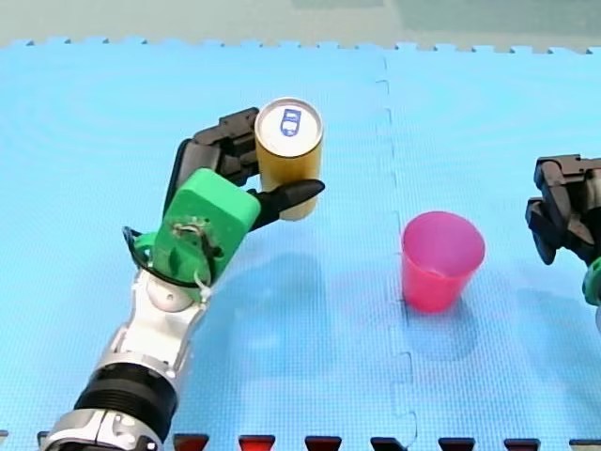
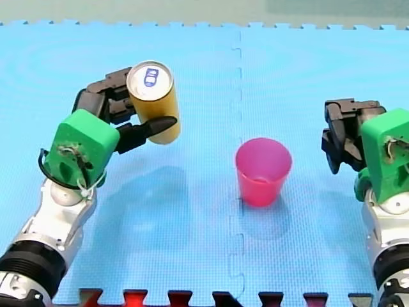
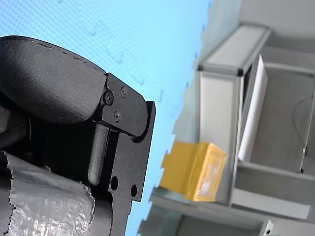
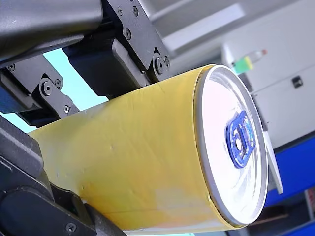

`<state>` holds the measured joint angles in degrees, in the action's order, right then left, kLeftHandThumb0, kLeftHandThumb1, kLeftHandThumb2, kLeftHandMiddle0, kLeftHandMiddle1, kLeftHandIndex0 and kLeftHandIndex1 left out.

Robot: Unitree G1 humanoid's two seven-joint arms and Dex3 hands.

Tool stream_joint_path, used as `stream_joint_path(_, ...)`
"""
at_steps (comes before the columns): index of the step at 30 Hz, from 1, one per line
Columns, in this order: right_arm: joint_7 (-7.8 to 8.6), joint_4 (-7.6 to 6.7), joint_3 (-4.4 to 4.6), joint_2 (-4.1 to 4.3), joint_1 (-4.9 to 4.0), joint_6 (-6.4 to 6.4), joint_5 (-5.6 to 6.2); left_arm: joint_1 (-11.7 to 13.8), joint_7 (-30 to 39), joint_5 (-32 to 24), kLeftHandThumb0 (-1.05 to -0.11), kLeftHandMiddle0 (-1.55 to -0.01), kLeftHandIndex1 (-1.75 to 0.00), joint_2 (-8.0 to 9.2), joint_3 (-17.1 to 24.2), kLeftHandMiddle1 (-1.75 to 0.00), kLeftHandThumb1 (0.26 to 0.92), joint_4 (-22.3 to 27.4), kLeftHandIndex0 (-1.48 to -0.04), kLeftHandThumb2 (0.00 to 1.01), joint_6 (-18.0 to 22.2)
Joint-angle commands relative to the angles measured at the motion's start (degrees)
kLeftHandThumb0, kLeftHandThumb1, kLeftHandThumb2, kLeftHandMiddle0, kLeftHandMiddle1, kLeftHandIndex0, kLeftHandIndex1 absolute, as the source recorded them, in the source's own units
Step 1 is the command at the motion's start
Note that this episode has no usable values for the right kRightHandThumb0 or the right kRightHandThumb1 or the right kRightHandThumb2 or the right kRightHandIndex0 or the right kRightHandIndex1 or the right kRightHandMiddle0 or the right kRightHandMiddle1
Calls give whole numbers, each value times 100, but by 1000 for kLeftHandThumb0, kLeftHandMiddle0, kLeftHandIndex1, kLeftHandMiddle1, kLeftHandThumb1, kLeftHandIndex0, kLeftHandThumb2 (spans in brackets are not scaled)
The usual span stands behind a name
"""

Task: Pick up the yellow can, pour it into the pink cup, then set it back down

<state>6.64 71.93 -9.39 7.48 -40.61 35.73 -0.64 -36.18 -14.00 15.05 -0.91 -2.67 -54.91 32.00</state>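
Yellow can [image 1: 289, 160]: well to the left of the pink cup [image 1: 441, 261] and a little farther back. It appears to be off the blue mat [image 1: 310, 310], roughly upright, with its lid facing up.
Left hand [image 1: 214, 155]: wrapped around the can's side. Its fingers are behind the can and its thumb crosses the front, low on the body.
Grip seen close: in the second wrist view the black fingers [image 4: 123, 54] press on the yellow wall, short of the lid's rim [image 4: 224, 78].
Right hand [image 2: 343, 134]: to the right of the cup, apart from it, holding nothing.
Pink cup: upright, mouth open, nothing touching it.
Step in hand, as I judge it: carry the can across to the cup.
Doing it well: keep the can upright until its lip is over the cup's mouth, then tilt slowly toward the cup's centre. Stay above the rim so the light cup is not knocked over.
Risk: the thumb sits low, so the can could twist in the grasp as it tips.
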Motion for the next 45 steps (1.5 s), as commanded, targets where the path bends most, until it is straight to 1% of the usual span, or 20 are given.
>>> stream_joint_path(1,-7,18,-1,1,-29,-8,12,-154,-473,432,-364,-1391,0,105,-252,-7,753,208,-1234,1,-116)
stream_joint_path(3,-18,15,8,-1,-35,-13,0,-204,-864,881,-367,-1373,-1,187,-473,-2,753,331,-1233,1,-322)
stream_joint_path(5,-36,12,21,-5,-36,-16,-15,-229,-1091,1209,-370,-1359,-3,218,-631,0,753,541,-1237,1,-602)
stream_joint_path(8,-61,9,37,-20,-37,-19,-33,-182,-1185,1473,-378,-1353,-2,208,-787,0,753,921,-1237,0,-955)
stream_joint_path(10,-75,11,43,-31,-37,-22,-38,-136,-1180,1562,-389,-1351,-1,218,-872,0,753,1116,-1236,0,-1071)
stream_joint_path(13,-86,17,45,-47,-35,-27,-33,-155,-1283,1752,-417,-1378,-1,303,-1054,-13,755,1183,-1237,1,-986)
stream_joint_path(15,-93,21,51,-53,-34,-30,-35,-266,-1516,1957,-451,-1420,-2,358,-1219,-32,761,1024,-1240,3,-875)
stream_joint_path(18,-103,25,61,-62,-31,-33,-41,-411,-1780,2160,-479,-1488,-7,371,-1410,-66,769,804,-1253,5,-821)
stream_joint_path(19,-105,27,64,-64,-30,-33,-42,-453,-1841,2207,-484,-1412,-3,377,-1466,-347,775,749,-1266,4,-812)
stream_joint_path(21,-129,32,79,-61,-23,-30,-60,-552,-1963,2344,-482,-1121,-2,373,-1592,-1092,781,675,-1274,2,-905)
stream_joint_path(22,-169,34,98,-55,-21,-26,-89,-595,-2006,2393,-478,-1002,-1,360,-1639,-1412,784,667,-1277,1,-979)
stream_joint_path(24,-259,38,141,-42,-19,-22,-155,-651,-2050,2442,-474,-931,-1,336,-1704,-1599,787,675,-1279,1,-1104)
stream_joint_path(25,-301,39,161,-36,-19,-21,-185,-674,-2068,2459,-474,-920,-1,329,-1732,-1626,787,680,-1279,1,-1147)
stream_joint_path(30,-509,50,262,-10,-32,-77,-344,-911,-2253,2671,-471,-889,0,308,-1983,-1703,794,524,-1277,2,-1280)
stream_joint_path(33,-557,48,275,-25,-40,-111,-363,-1018,-2483,2777,-458,-876,-2,273,-2117,-1726,798,396,-1276,3,-1234)
stream_joint_path(35,-531,48,258,-37,-41,-108,-335,-1060,-2629,2862,-452,-864,-4,267,-2219,-1717,800,340,-1280,3,-1217)
stream_joint_path(36,-508,49,248,-41,-40,-101,-318,-1077,-2690,2919,-444,-889,-4,276,-2277,-1566,801,325,-1283,2,-1230)
stream_joint_path(41,-416,71,240,-35,-37,1,-296,-1116,-2848,3421,-437,-977,-2,379,-2656,-1267,806,485,-1289,1,-1620)
stream_joint_path(43,-404,82,234,-40,-31,51,-293,-1134,-2952,3611,-418,-1000,-3,417,-2787,-1187,806,520,-1293,0,-1799)
stream_joint_path(45,-404,89,233,-43,-27,85,-296,-1164,-3061,3735,-395,-1007,-8,416,-2889,-1159,806,472,-1305,0,-1935)
